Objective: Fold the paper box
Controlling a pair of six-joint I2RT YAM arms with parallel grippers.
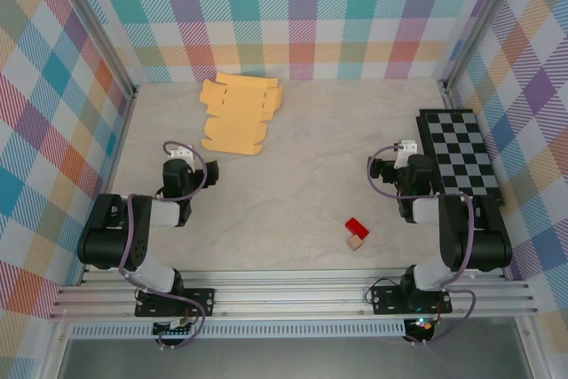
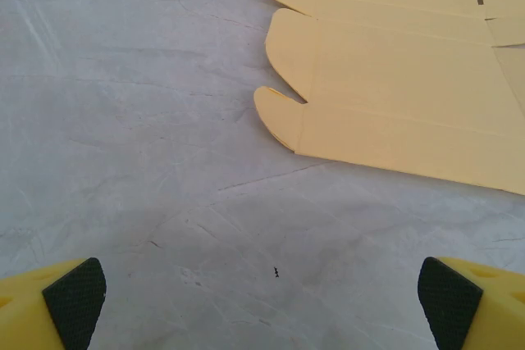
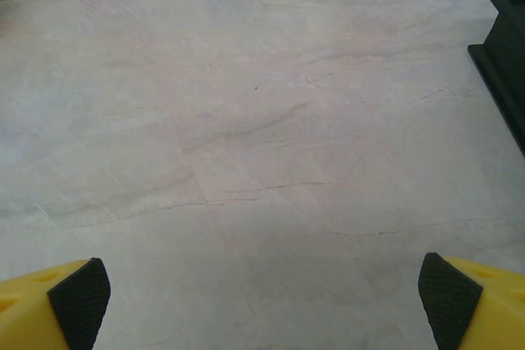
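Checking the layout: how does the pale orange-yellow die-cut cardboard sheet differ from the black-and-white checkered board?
The pale orange-yellow cardboard sheet is plain-coloured with notched flaps; the black-and-white checkered board is a patterned rectangle. The sheet lies far left, the board by the right wall. Both lie flat on the table.

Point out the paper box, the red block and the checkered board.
paper box point(image 1: 238, 117), top view, middle of the flat sheet.
red block point(image 1: 356, 226), top view, top face.
checkered board point(image 1: 459, 155), top view, centre squares.
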